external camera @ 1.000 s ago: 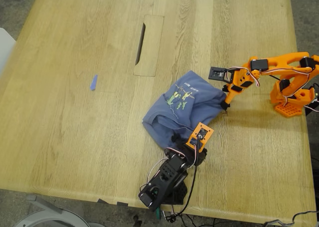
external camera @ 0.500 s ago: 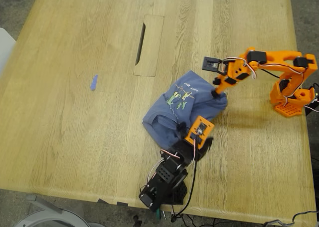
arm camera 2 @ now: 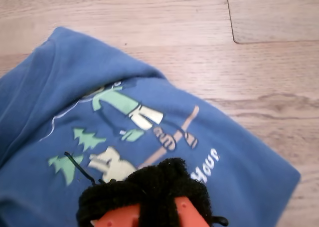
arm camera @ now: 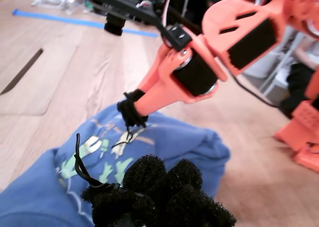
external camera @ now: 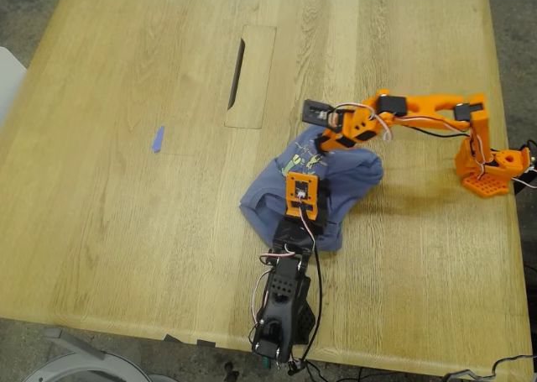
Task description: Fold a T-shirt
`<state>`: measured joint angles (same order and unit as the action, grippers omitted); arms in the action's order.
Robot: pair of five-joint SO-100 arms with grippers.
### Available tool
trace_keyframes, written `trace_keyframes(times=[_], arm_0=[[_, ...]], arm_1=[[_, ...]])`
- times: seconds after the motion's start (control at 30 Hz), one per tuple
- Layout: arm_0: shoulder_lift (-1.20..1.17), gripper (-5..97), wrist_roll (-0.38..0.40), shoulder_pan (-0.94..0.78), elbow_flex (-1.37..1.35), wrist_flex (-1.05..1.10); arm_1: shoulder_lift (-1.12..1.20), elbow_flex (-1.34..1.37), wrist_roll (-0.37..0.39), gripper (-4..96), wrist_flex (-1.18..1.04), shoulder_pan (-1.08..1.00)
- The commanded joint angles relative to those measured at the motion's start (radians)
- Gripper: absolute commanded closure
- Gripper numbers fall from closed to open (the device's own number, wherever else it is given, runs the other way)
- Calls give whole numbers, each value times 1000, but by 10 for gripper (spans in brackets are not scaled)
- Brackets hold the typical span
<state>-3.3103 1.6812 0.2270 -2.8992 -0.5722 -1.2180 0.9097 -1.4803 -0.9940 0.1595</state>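
Swung inward over the past second: my second gripper [arm camera 2: 149, 187] off the T-shirt's [external camera: 357, 174] edge at the exterior view's right and onto the printed chest, its orange arm now stretched out low. Likewise brought my first gripper [arm camera: 159, 182] from the hem up over the middle of the cloth, black arm reaching straight in from the near edge of the surface [external camera: 126, 231].

Tee lying crumpled in a loose heap, right of centre in the exterior view, print facing up with the green-and-yellow figures and small white text showing. Just short of the rectangular cutout panel [external camera: 250, 75] and well apart from the small blue scrap [external camera: 157, 138] toward that view's left.

Both sets of fingers down at the print, close to each other, the orange tip just beyond the black foam pads [arm camera: 144, 174] in the first wrist view. Foam bunched together on each; cannot tell how far either pair is parted, nor whether any cloth is pinched.
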Motion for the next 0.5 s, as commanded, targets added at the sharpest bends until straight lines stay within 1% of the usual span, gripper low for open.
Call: trace_keyframes(times=[0.0, 0.1, 0.2, 0.27, 0.33, 0.37, 0.4, 0.47], arm_0=[[14, 918, 14, -49, -14, 54], [11, 918, 21, -92, -57, 54], [29, 918, 25, -137, -103, 54], [37, 918, 28, -179, -141, 54], [37, 919, 35, -221, -170, 43], [58, 919, 41, -236, -170, 38], [75, 919, 44, -253, -170, 44], [110, 919, 48, -275, -170, 58]], arm_1=[[31, -95, 0, 912, 35, 0], [101, -164, 6, 912, 25, 6], [212, -322, 9, 912, -35, 11], [348, -551, 14, 912, -135, 11], [571, -940, 28, 912, -304, 12], [635, -1042, 28, 912, -400, 14], [635, -1042, 17, 912, -462, 14], [643, -1040, 34, 912, -407, 20]])
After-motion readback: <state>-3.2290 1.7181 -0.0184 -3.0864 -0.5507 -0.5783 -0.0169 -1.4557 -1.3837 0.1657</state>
